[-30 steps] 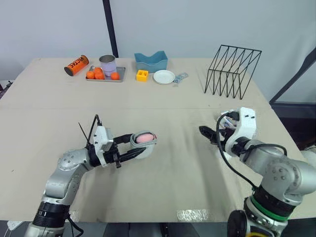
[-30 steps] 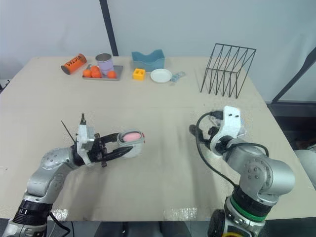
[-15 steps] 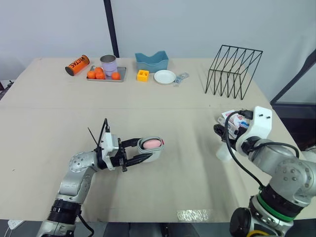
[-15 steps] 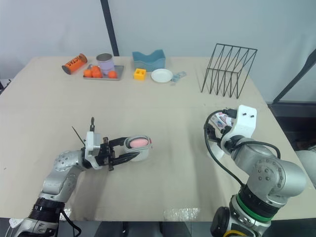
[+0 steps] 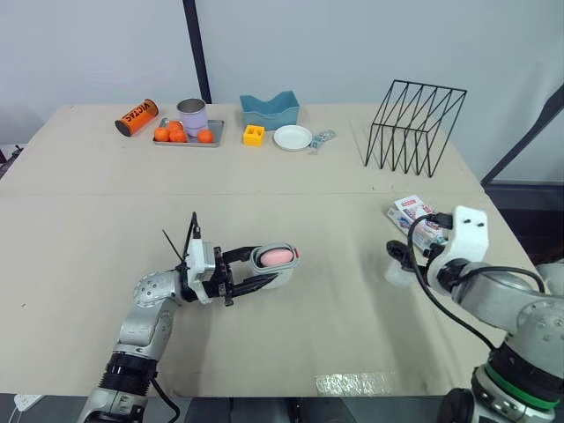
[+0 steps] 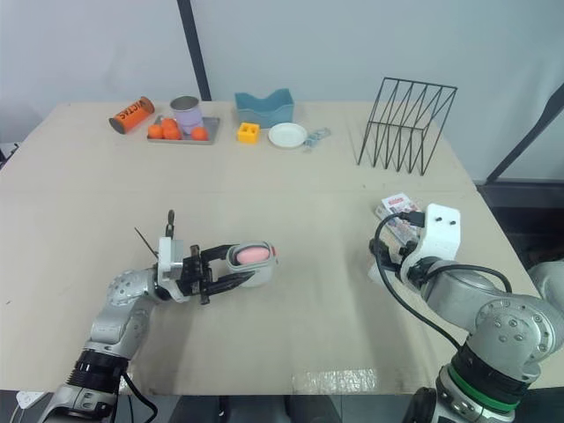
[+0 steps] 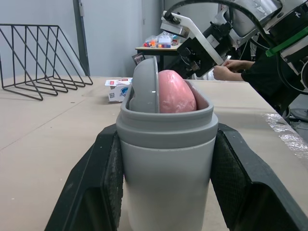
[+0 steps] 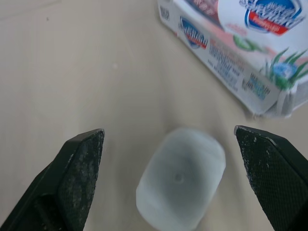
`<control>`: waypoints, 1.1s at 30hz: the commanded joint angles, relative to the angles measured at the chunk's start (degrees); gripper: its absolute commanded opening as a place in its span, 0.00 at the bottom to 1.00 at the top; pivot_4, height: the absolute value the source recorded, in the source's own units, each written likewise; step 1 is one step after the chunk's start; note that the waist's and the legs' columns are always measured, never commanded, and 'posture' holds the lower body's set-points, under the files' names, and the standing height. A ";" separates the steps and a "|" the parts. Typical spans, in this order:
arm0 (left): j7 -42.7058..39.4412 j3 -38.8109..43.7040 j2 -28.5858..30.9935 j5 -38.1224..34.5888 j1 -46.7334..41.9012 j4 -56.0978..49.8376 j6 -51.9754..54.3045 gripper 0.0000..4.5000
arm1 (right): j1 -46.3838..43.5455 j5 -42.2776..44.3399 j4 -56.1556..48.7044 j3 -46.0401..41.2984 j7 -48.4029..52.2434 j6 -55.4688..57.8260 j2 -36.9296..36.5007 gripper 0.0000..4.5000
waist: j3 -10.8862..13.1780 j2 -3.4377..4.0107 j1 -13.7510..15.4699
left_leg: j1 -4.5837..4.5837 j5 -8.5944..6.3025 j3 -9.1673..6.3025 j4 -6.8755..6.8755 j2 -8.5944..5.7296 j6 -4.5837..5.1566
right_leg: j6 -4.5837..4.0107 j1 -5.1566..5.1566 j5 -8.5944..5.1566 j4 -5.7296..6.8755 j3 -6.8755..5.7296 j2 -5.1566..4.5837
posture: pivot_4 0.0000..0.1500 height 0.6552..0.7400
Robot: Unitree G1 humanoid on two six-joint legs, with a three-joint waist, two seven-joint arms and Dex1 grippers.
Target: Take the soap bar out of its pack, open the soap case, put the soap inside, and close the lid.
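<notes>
The grey oval soap case, pink soap bar inside, is pinched by the left gripper mid-counter. The right gripper is held spread over a translucent rounded lid beside the printed cardboard soap pack, near the right edge.

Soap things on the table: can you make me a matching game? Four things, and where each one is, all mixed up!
Things:
1. pink soap
2. grey soap case
3. clear lid
4. soap pack

Places:
A. on the table, in front of the open right gripper
B. clamped in the left gripper
C. inside the grey soap case
D. lying near the table's right edge

Pairs: 1-C, 2-B, 3-A, 4-D
</notes>
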 commanded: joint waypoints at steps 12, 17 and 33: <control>1.69 0.12 -0.15 -0.33 0.74 -2.60 -1.14 0.43 | 11.26 44.14 5.61 22.19 -31.35 -33.76 -24.77 0.99 | -0.01 -0.04 -0.14 | -0.12 0.01 0.01 0.02 -0.22 0.24 | 0.17 0.01 -0.10 -0.07 0.58 0.09 | 1.00 1.00; 2.34 0.15 0.01 -0.42 1.02 -2.95 -0.88 0.43 | 12.19 44.14 5.34 25.33 -31.37 -37.56 -26.01 0.99 | -0.01 -0.04 -0.09 | -0.12 0.01 0.01 0.02 -0.23 0.24 | 0.21 0.01 -0.13 -0.08 0.66 0.10 | 1.00 1.00; 3.81 0.26 0.01 -0.36 1.39 -3.21 -0.81 0.43 | 8.61 44.14 8.90 28.09 -29.81 -38.40 -29.30 0.75 | -0.01 -0.04 -0.02 | -0.13 0.01 0.03 0.02 -0.23 0.24 | 0.23 0.01 -0.13 -0.08 0.78 0.13 | 1.00 1.00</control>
